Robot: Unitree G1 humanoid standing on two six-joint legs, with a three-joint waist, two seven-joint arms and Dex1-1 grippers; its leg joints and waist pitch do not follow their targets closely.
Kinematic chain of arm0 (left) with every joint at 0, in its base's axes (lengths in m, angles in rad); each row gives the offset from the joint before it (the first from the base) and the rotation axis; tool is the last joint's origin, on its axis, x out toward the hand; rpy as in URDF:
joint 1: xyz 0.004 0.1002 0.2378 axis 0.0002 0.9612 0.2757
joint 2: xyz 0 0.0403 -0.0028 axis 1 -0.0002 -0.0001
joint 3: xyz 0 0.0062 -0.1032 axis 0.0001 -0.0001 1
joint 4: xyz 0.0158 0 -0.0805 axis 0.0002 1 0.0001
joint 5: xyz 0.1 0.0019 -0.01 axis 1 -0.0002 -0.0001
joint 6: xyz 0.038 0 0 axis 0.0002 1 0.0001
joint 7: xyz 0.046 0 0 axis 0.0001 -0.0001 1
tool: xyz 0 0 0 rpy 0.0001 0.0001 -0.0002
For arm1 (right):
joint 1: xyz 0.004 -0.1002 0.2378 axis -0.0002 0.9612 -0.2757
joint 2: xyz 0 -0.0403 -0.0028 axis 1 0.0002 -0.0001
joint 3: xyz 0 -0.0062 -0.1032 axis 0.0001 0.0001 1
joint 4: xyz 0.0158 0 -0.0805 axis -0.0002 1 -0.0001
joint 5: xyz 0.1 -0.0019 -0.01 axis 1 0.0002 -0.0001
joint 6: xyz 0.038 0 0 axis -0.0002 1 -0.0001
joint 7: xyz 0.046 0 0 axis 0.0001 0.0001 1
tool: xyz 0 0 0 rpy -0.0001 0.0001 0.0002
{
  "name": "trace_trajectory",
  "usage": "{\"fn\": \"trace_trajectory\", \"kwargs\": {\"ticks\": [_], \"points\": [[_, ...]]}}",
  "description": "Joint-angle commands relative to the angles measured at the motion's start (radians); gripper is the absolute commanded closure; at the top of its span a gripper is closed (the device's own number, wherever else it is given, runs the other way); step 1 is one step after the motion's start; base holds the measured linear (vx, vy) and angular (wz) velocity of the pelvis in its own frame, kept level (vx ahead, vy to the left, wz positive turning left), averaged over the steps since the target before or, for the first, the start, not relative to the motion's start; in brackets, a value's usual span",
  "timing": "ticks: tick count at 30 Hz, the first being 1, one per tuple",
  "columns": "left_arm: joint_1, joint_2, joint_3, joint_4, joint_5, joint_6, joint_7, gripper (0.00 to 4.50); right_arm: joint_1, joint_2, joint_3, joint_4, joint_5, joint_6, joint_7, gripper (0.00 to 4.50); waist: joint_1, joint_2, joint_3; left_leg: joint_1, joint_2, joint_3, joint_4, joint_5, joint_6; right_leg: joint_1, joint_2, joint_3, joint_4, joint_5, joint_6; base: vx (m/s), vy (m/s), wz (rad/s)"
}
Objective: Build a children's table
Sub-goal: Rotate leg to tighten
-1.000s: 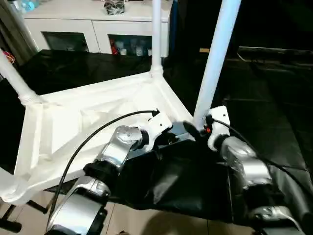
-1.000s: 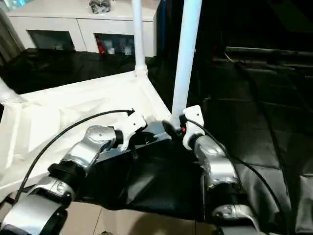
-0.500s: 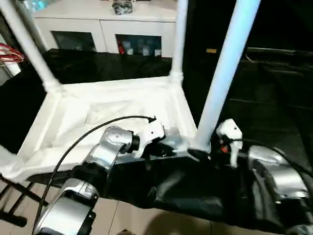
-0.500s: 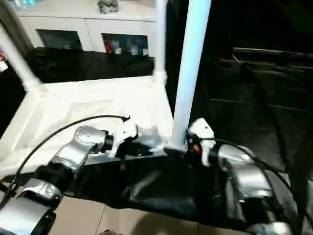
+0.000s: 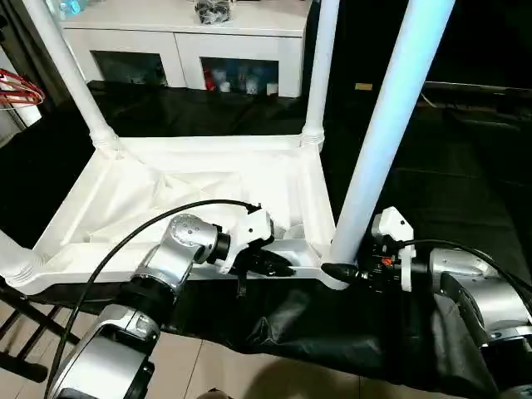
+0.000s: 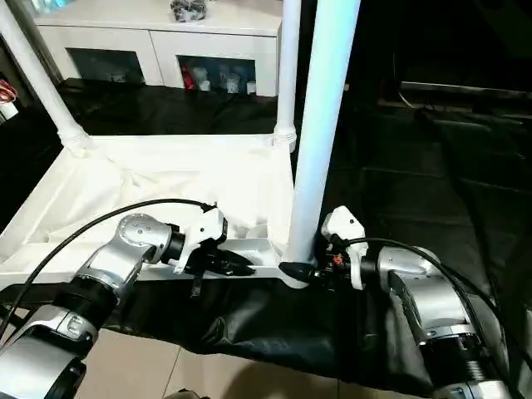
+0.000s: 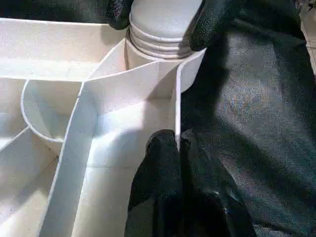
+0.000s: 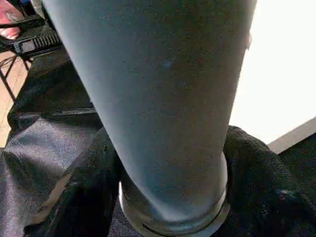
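The children's table (image 5: pixel 199 183) lies upside down on a black-draped surface, its white legs pointing up. The near right leg (image 5: pixel 391 125) stands in its corner socket (image 7: pixel 148 59). My right gripper (image 5: pixel 339 272) sits at that leg's base, with a black finger (image 8: pixel 89 187) pressed on each side of the ribbed end (image 7: pixel 163 19). My left gripper (image 5: pixel 278 268) is shut on the thin raised rim (image 7: pixel 176 113) just beside that corner. Two more legs rise at the far right (image 5: pixel 320 75) and far left (image 5: pixel 71 75).
A white cabinet (image 5: pixel 191 41) with shelf openings stands behind the table. Black cloth (image 5: pixel 465 191) covers the surface to the right. A red wire object (image 5: pixel 21 87) shows at the left edge, and a dark stand's feet (image 5: pixel 25 332) rest on the tiled floor below.
The whole picture has shifted as the camera moved. My right gripper's fingers have drawn in around the base of the near right leg. My left gripper stays on the rim.
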Motion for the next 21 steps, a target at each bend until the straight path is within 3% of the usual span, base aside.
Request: {"fn": "trace_trajectory", "kwargs": {"ticks": [1,5,8,15,19,21], "points": [[-0.032,-0.054,0.020,-0.031,-0.030,-0.020,0.098,4.50,0.017,0.059,0.080,-0.043,0.004,-0.017,0.003,1.83,-0.003,-0.021,-0.069,0.007,0.036,-0.007,-0.064,-0.209,0.070,0.051,-0.056,0.040,-0.080,-0.228,-0.226,0.000,0.000,0.00],[-0.052,-0.095,0.035,-0.009,-0.018,-0.006,0.187,4.50,-0.023,0.148,0.039,0.045,-0.046,-0.028,-0.191,1.85,-0.013,-0.021,-0.068,0.007,0.032,-0.009,-0.067,-0.223,0.050,0.050,-0.057,0.038,-0.084,-0.270,-0.211,0.000,0.000,0.00],[-0.075,-0.140,0.042,0.016,-0.005,0.006,0.272,4.50,-0.068,0.239,-0.002,0.124,-0.066,-0.017,-0.364,1.85,-0.029,-0.020,-0.067,0.008,0.028,-0.011,-0.070,-0.237,0.030,0.050,-0.054,0.036,-0.086,-0.290,-0.203,0.000,0.000,0.00],[-0.112,-0.212,0.032,0.057,0.032,0.023,0.420,4.50,-0.159,0.380,-0.049,0.267,-0.124,-0.027,-0.647,1.86,-0.043,-0.016,-0.073,0.005,0.024,-0.009,-0.065,-0.177,0.043,0.054,-0.053,0.038,-0.078,-0.180,-0.223,0.000,0.000,0.00],[-0.111,-0.225,0.032,0.060,0.040,0.013,0.437,4.50,-0.190,0.407,-0.053,0.305,-0.125,-0.051,-0.654,1.86,-0.044,-0.015,-0.073,0.006,0.025,-0.007,-0.063,-0.177,0.062,0.056,-0.052,0.038,-0.077,-0.147,-0.235,0.000,0.000,0.00],[-0.109,-0.225,0.033,0.059,0.038,0.008,0.435,4.50,-0.190,0.406,-0.053,0.301,-0.119,-0.055,-0.641,1.30,-0.044,-0.016,-0.073,0.005,0.025,-0.007,-0.063,-0.179,0.064,0.057,-0.052,0.039,-0.077,-0.150,-0.234,0.000,0.000,0.00]]}}
